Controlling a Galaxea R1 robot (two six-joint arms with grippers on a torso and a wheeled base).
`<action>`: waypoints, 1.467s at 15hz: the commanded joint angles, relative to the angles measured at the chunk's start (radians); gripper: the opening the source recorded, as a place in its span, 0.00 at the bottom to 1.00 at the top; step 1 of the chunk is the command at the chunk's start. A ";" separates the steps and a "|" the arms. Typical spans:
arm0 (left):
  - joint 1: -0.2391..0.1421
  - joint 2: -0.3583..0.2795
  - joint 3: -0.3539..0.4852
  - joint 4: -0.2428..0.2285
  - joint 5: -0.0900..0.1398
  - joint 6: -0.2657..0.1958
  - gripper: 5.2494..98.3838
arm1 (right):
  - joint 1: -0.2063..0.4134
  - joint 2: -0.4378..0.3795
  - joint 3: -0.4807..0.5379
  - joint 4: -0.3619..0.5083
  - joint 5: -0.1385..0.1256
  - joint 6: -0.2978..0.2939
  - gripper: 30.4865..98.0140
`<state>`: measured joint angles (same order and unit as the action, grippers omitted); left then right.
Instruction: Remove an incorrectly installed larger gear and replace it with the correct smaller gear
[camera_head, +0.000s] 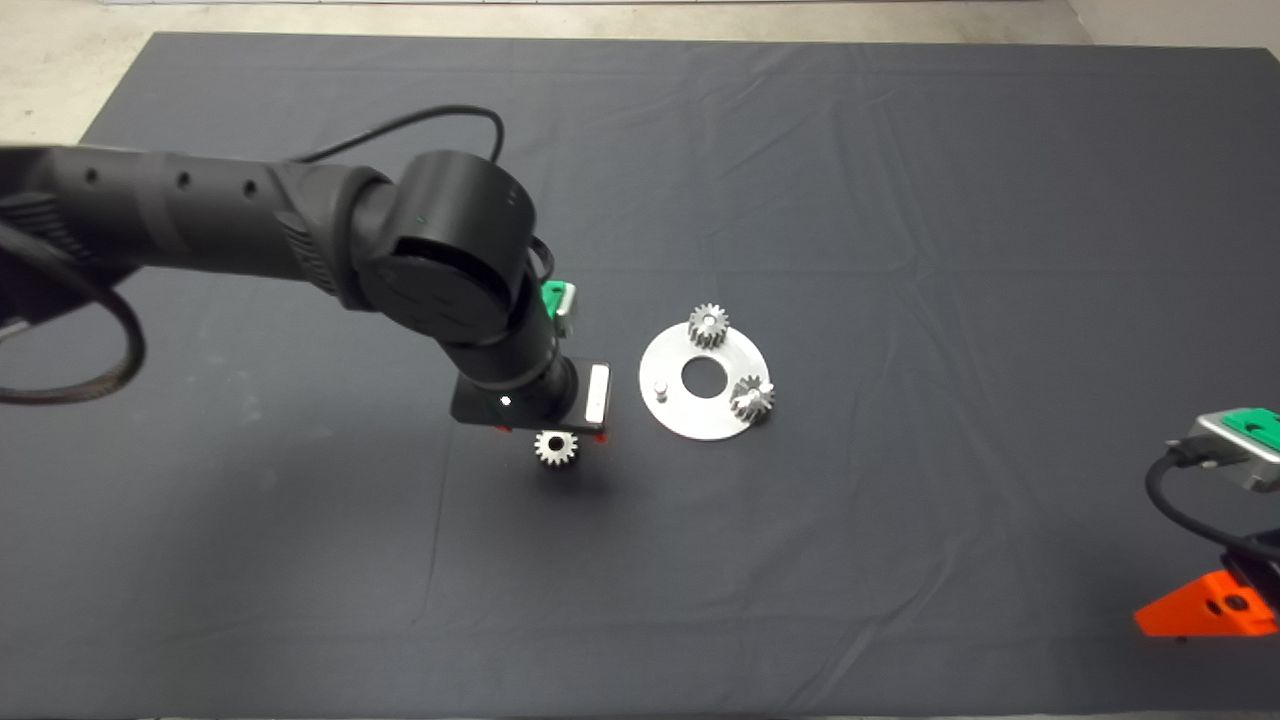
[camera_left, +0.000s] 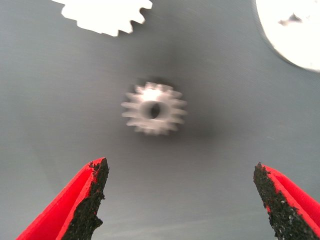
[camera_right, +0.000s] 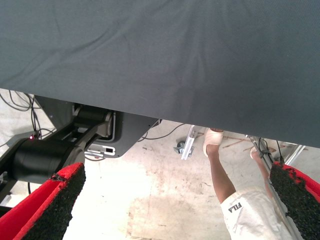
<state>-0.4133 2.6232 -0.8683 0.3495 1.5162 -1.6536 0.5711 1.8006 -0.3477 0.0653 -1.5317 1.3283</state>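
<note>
While the left gripper (camera_left: 177, 200) hangs with its fingers spread wide and empty over the counter's mat (camera_head: 900, 180), a gear (camera_head: 556, 447) lies flat just beyond its tips, apart from the plate (camera_head: 672, 410); blurred in the wrist view, it is the smaller gear. Two small gears (camera_head: 708, 324) sit on the plate's rim, beside a bare pin (camera_head: 659, 386). The right gripper (camera_right: 170, 210) waits well away from the plate, fingers wide, with a person's leg (camera_right: 222, 180) beneath.

Left end effector (camera_left: 177, 200) spread; right end effector (camera_right: 172, 205) parked, spread.
</note>
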 joint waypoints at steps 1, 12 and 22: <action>0.017 -0.018 0.010 0.092 0.030 -0.067 0.73 | 0.013 0.004 0.006 0.031 -0.001 -0.003 1.00; 0.086 -0.051 0.131 0.262 0.044 -0.089 0.73 | 0.013 -0.003 0.006 0.033 -0.001 -0.006 1.00; 0.157 -0.079 0.138 0.306 0.044 0.123 0.73 | 0.013 -0.002 0.006 0.033 -0.001 -0.006 1.00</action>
<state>-0.2561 2.5527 -0.7383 0.6249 1.5249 -1.6059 0.5711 1.8006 -0.3468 0.0653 -1.5306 1.3274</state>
